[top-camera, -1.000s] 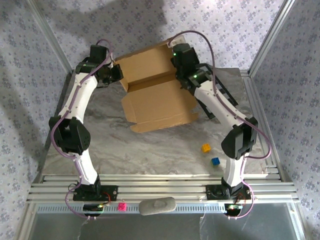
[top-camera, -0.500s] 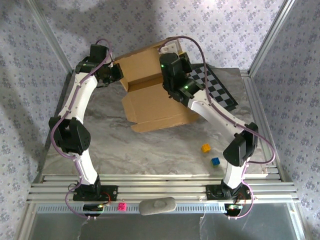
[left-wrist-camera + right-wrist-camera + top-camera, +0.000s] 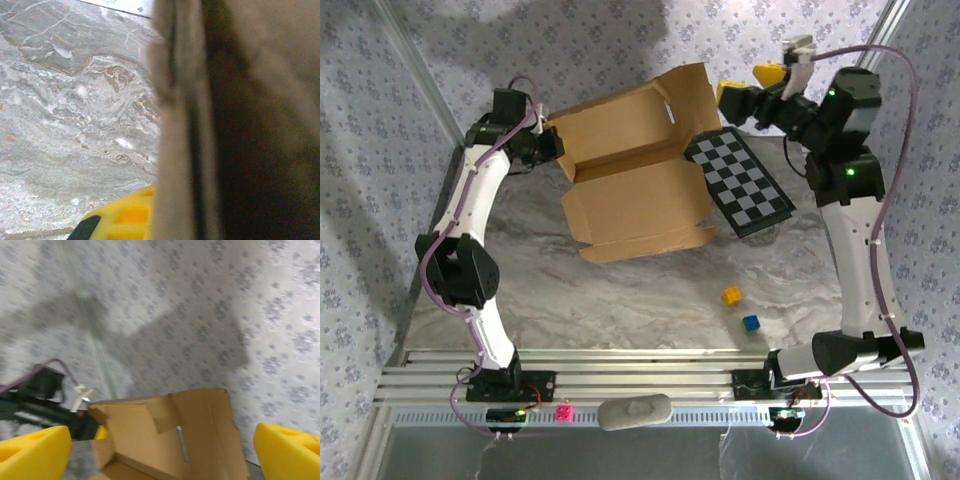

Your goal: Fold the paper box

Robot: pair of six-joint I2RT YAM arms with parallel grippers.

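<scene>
**Status: left pincer clamped on box, right pincer open and clear**

Table (image 3: 620,300): grey marbled top, both my arms bolted at the near edge.

Paper box (image 3: 630,190): brown cardboard, sits at the rear centre of the table, between my two arms. Front part lies flat with short flaps at its left, front and right edges. Back panel stands up and leans toward the rear wall. One flap sticks up at the panel's top right corner.

Checkered board (image 3: 740,180): black-and-white, just beside the box on its right, turned at an angle to the table edge.

My left pincer (image 3: 548,143): at the left end of the raised back panel, closed on the cardboard. On the left wrist camera the cardboard edge (image 3: 175,150) runs top to bottom right in front of the lens, with one yellow finger (image 3: 125,220) against it at the bottom.

My right pincer (image 3: 752,83): up in the air over the far end of the board, near the raised flap, not touching it. Jaws wide apart, nothing between them. On the right wrist camera the yellow fingers (image 3: 30,450) sit at the two frame edges, with the box (image 3: 165,440) below.

Small stuff: yellow cube (image 3: 731,296) and blue cube (image 3: 751,323) near each other at front right, apart from the box.
</scene>
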